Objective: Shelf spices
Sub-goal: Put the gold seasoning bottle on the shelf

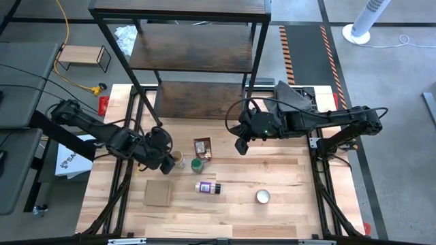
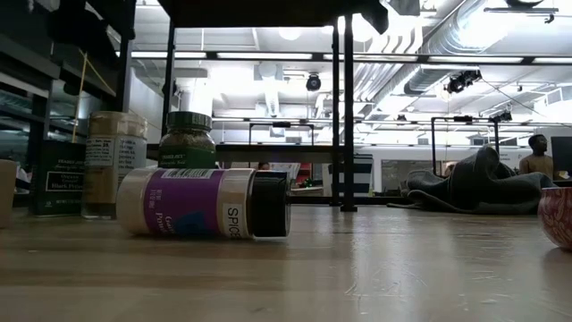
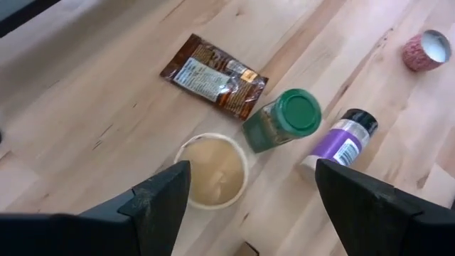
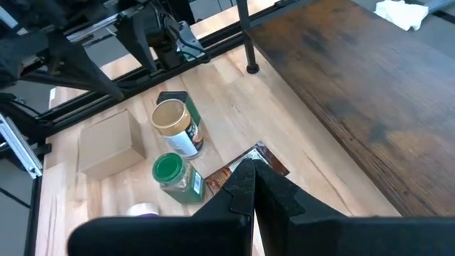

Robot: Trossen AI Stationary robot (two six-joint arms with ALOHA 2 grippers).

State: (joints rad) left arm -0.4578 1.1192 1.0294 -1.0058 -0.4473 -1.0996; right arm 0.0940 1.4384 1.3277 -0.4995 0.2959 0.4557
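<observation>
The spices sit mid-table. A tan-lidded jar (image 1: 178, 160) (image 3: 212, 171) and a green-lidded jar (image 1: 197, 165) (image 3: 283, 121) stand upright. A brown-orange pouch (image 1: 202, 147) (image 3: 213, 75) lies flat. The dark-capped jar with a purple-white label (image 1: 208, 187) (image 2: 206, 204) lies on its side. A small dark tin (image 2: 58, 177) (image 4: 170, 95) stands to the left of the tan-lidded jar. My left gripper (image 1: 165, 158) (image 3: 249, 206) hovers open above the tan-lidded jar without touching it. To the pouch's right, my right gripper (image 1: 241, 147) (image 4: 254, 186) hangs shut, holding nothing. The shelf (image 1: 197, 61) stands at the far edge.
A flat brown cardboard square (image 1: 158, 192) lies near the front left. A round red-patterned container with a silvery-white top stands front right. A dark cloth bundle (image 1: 293, 95) sits beside the shelf's right legs. The shelf's bottom board (image 4: 355, 85) is bare.
</observation>
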